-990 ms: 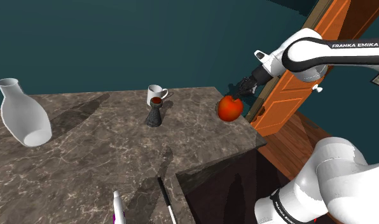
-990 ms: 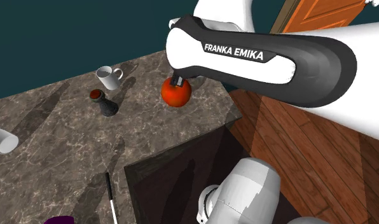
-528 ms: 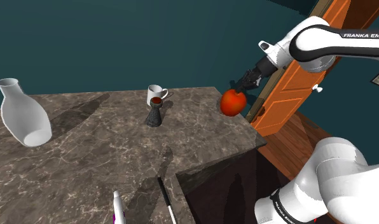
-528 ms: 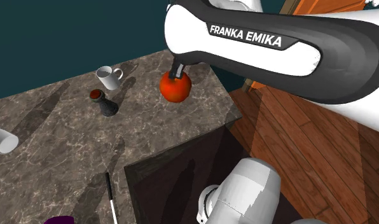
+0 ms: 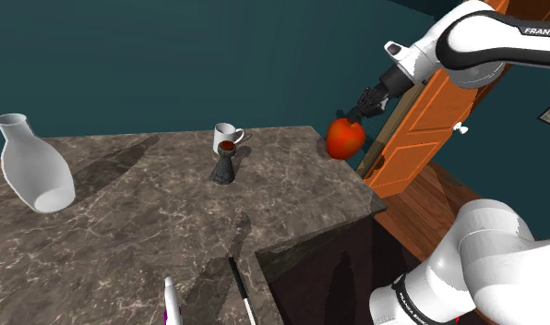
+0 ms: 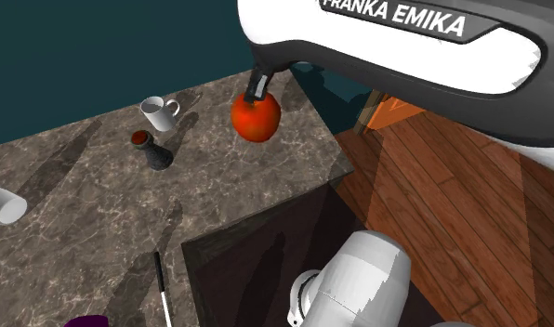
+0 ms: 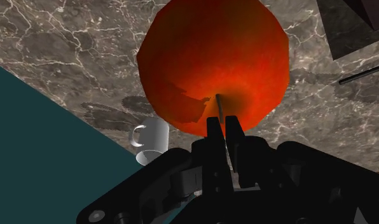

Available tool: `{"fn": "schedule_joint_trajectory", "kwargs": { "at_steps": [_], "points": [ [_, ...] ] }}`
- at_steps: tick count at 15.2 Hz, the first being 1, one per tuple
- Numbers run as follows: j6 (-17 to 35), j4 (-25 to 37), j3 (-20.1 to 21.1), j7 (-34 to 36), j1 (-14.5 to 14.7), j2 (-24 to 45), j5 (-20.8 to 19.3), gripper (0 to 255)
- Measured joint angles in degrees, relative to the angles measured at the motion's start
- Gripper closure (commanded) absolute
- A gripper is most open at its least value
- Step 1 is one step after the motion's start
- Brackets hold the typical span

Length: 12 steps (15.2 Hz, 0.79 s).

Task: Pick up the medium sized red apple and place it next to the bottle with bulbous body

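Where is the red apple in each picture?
Shoulder view: the red apple hangs from the gripper, up high and right of the middle, to the right of the white mug.
Second exterior view: the red apple is near the top middle, right of the white mug.
Wrist view: the red apple is just ahead of the gripper, with the white mug beside it.
Shared landmark: the white mug.

Open marble ahead, two small things standing mid-counter

The black gripper [image 5: 356, 114] is hanging with the round red apple [image 5: 345, 138] clear above the dark veined marble counter [image 5: 125, 231]. A white mug [image 5: 227, 135] and a small dark cone-shaped flask with a red top [image 5: 225, 164] are standing just beside each other in the middle. An orange panelled door [image 5: 421, 120] is crowding the shoulder view's right. Bare stone is lying open around the white bulbous bottle [image 5: 31, 168].
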Motion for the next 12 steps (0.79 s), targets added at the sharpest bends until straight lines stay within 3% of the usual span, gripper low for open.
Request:
{"fn": "schedule_joint_trajectory", "kwargs": {
  "at_steps": [12],
  "points": [
    [-8.6, 8.3, 2.6, 2.0, 0.5, -0.4, 1.0, 255]
  ]
}}
